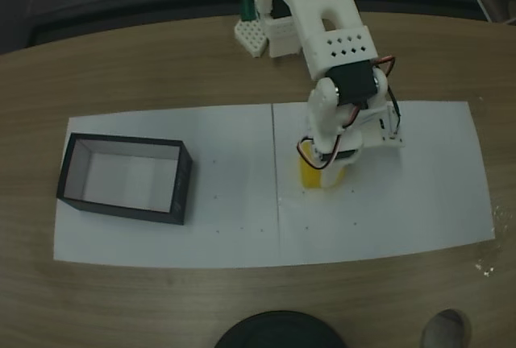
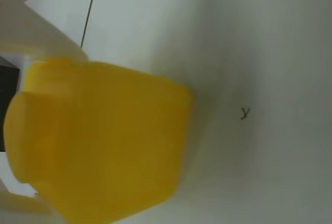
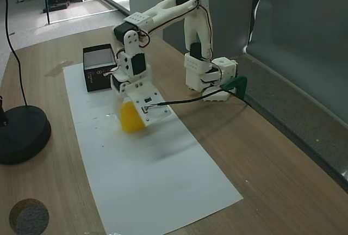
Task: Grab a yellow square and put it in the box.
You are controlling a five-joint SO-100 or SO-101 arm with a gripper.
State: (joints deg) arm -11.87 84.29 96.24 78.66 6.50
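The yellow square (image 1: 319, 177) rests on the white paper right of centre in a fixed view, under my white gripper (image 1: 324, 169). From the side, my gripper (image 3: 130, 114) reaches straight down onto the yellow square (image 3: 131, 119). In the wrist view the yellow square (image 2: 104, 141) is large and blurred, and white fingers (image 2: 36, 35) close in from above and below, but the gripper is not yet shut on it. The black-walled box (image 1: 121, 205) stands at the paper's left end, well apart from the gripper. In another fixed view the box (image 3: 102, 78) sits behind the arm.
A white paper sheet (image 1: 201, 235) covers the middle of the wooden table (image 1: 121, 66). The arm's base (image 3: 209, 74) is clamped at the far edge. A black round stand (image 3: 22, 131) with a cable stands off the paper.
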